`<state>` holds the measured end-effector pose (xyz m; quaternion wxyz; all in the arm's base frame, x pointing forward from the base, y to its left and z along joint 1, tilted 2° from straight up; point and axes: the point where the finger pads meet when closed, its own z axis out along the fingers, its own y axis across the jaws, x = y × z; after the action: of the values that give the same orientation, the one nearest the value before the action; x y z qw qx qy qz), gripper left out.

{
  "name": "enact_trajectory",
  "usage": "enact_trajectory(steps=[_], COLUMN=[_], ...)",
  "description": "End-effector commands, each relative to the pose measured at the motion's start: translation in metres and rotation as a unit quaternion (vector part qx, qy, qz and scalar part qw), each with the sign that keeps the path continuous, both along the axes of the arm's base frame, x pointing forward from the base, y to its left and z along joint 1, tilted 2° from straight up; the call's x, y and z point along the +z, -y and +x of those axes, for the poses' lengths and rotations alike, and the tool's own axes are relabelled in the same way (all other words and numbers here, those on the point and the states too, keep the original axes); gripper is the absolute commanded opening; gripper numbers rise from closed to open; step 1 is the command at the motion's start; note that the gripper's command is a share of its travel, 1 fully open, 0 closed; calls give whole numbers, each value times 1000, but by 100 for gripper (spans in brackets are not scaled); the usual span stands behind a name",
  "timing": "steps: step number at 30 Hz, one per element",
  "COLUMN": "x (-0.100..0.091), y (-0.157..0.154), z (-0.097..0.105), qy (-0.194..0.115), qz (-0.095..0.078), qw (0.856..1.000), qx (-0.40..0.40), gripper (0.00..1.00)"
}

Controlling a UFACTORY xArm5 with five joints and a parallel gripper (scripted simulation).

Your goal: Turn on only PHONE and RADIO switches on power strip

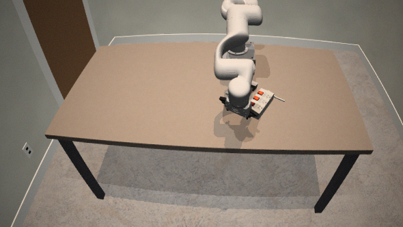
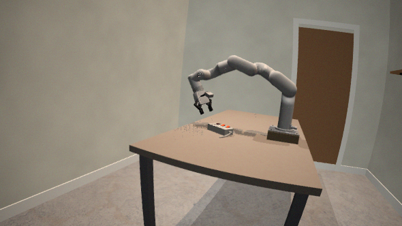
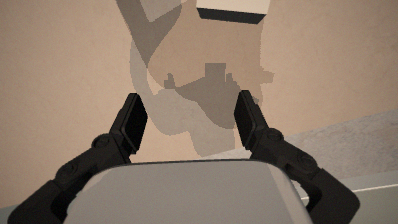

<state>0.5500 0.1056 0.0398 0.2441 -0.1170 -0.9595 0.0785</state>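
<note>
A white power strip (image 1: 263, 102) (image 2: 218, 128) lies flat on the brown table (image 1: 136, 85) (image 2: 238, 160), right of centre. Red rocker switches (image 1: 260, 92) (image 2: 223, 125) show on its top; the labels are too small to read. The arm hides its near-left part in the top view. My gripper (image 1: 240, 112) (image 2: 204, 109) (image 3: 190, 103) is open and empty. It hangs well above the table, just beside the strip's left end. In the wrist view one end of the strip (image 3: 231, 10) shows at the top edge, beyond the fingers.
The arm's base (image 1: 243, 52) (image 2: 283, 133) is bolted at the table's back edge. A short cable stub (image 1: 279, 98) (image 2: 226, 135) sticks out of the strip's far end. The table's front edge (image 3: 320, 127) runs near the gripper.
</note>
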Motion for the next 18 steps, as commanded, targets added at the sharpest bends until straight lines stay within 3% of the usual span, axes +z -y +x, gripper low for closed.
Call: enact_trajectory(steps=[1, 11, 13, 18], x=[7, 7, 13, 13], y=[-23, -23, -46, -46], z=[-20, -20, -48, -48], qy=[-23, -23, -59, -59], qz=[7, 7, 16, 16], qw=[999, 999, 993, 993], qx=[44, 44, 98, 98], gripper=[100, 100, 100, 100])
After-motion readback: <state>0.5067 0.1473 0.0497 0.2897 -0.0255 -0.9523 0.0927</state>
